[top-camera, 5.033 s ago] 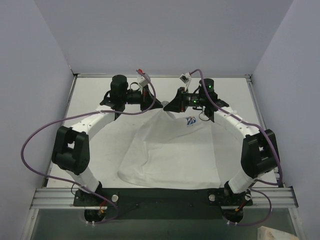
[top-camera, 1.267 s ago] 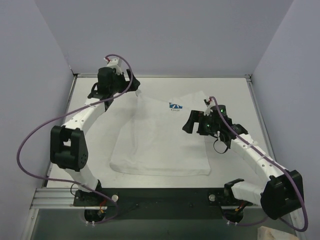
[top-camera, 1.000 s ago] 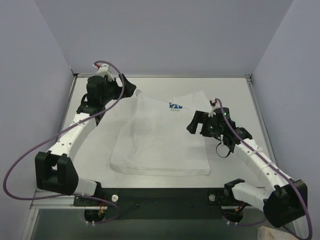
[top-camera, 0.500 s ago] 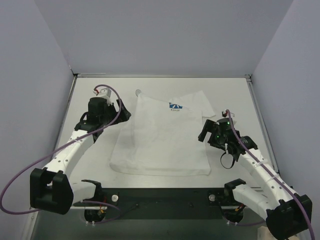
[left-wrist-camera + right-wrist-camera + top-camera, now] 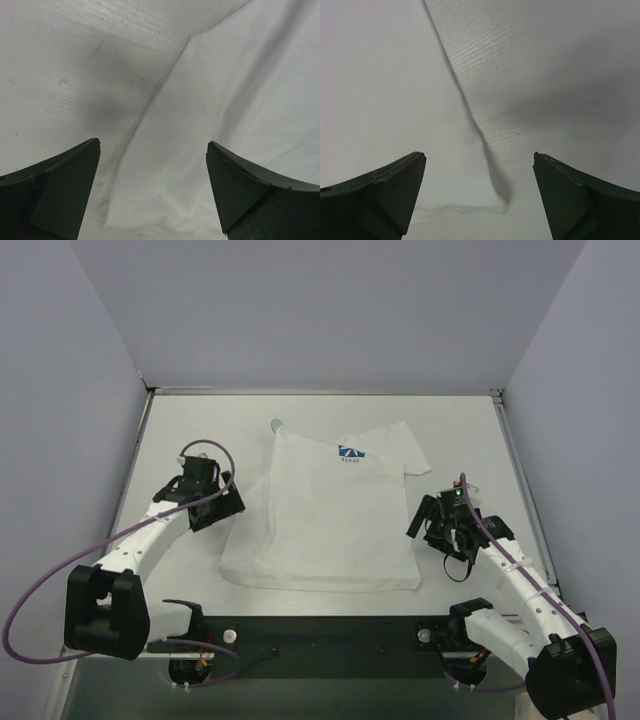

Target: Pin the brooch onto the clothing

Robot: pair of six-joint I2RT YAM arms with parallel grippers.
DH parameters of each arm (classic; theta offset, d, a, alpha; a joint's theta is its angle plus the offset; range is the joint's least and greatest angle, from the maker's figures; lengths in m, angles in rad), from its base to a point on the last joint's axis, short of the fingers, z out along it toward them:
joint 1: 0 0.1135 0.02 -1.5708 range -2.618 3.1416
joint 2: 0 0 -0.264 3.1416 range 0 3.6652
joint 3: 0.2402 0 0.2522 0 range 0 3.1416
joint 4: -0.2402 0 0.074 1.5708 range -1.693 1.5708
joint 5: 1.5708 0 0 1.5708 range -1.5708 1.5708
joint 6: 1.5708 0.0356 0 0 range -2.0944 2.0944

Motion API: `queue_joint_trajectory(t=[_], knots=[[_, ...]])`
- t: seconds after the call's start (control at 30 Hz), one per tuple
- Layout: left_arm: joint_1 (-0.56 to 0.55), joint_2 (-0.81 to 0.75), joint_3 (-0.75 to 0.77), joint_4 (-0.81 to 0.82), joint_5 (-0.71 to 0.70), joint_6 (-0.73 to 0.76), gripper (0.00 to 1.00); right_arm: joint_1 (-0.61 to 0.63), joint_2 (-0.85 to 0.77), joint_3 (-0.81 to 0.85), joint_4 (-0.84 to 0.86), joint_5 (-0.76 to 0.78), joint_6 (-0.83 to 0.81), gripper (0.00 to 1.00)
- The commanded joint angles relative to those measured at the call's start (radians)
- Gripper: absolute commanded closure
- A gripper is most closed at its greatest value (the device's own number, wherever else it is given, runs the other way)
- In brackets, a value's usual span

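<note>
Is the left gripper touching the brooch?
Apart. The top external view shows bare table between the left gripper and the brooch.

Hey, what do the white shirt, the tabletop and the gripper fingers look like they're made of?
T-shirt: thin matte fabric, probably cotton knit; it lies limp with soft creases. Tabletop: hard white sheet with a fine ribbed grain up close, maybe laminate or painted board. Fingers of the left gripper: dark, matte, sharp-edged, probably plastic.
</note>
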Motion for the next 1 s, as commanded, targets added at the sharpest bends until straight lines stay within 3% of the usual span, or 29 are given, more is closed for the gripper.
queue_joint_trajectory(t=[0.0,0.47,0.73,0.97], knots=[[0.008,-0.011,-0.026,-0.147,-0.078,-0.059,0.03,-0.005,0.01,-0.027,-0.069,-0.016,0.027,0.06],[-0.021,-0.071,-0.107,-0.293,-0.03,-0.193,0.03,-0.004,0.066,-0.091,-0.118,-0.217,0.077,0.2],[-0.165,-0.054,-0.135,-0.355,0.013,-0.311,0.04,0.041,0.086,-0.127,-0.114,-0.263,0.088,0.31],[-0.228,-0.107,-0.164,-0.387,-0.087,-0.399,0.09,0.062,0.136,-0.159,-0.078,-0.257,0.105,0.38]])
